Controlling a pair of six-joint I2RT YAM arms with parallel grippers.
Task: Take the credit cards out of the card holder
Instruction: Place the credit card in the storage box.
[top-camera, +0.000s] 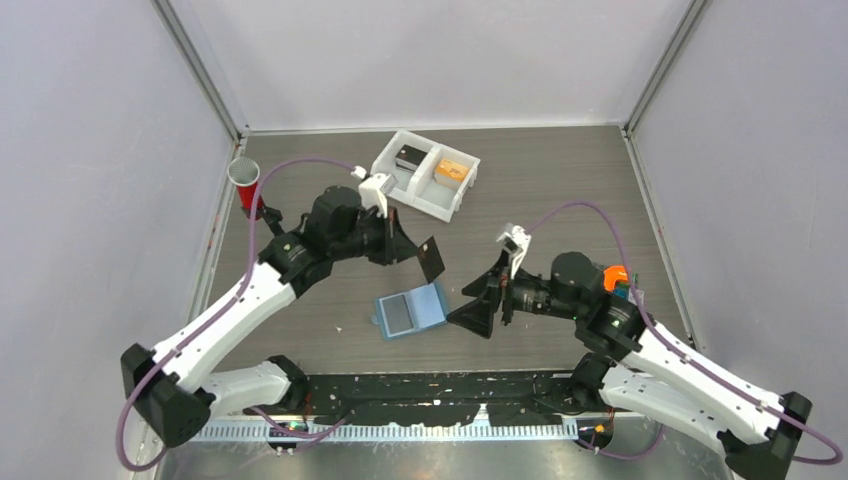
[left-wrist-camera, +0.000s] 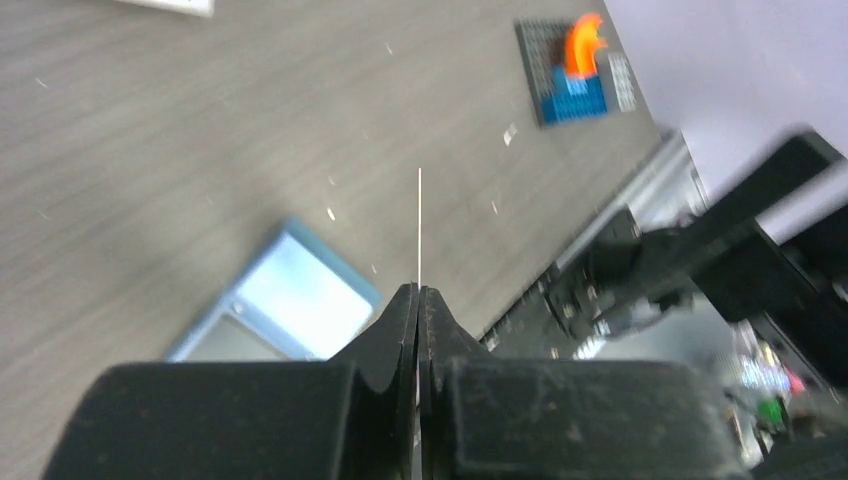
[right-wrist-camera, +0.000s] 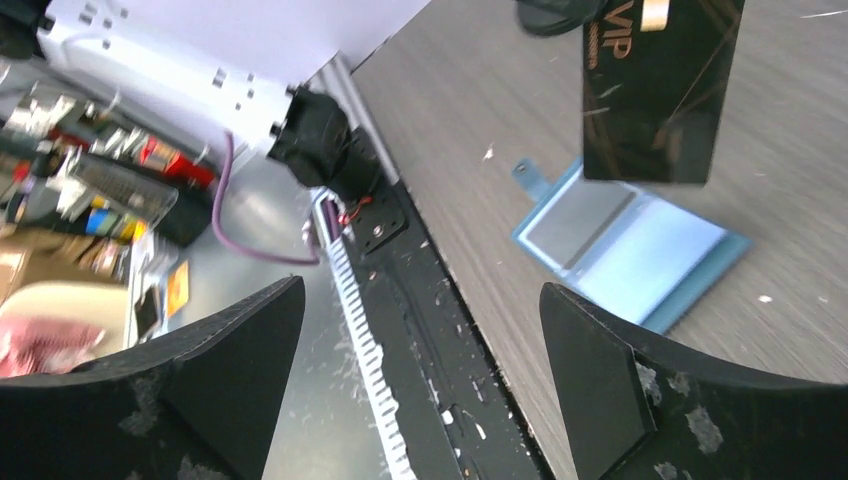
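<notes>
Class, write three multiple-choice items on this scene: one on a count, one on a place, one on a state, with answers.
1. Compartments in the white plastic tray? A two; B three; C five.
2. Where is the light-blue folding card holder? A in that tray; B open on the grey wooden table; C in a gripper.
3. The left gripper is: A open; B shut on the thin black card; C shut on the holder.
Answers: A, one divider splits it; B, it lies flat there; B, closed fingertips pinch the card.
</notes>
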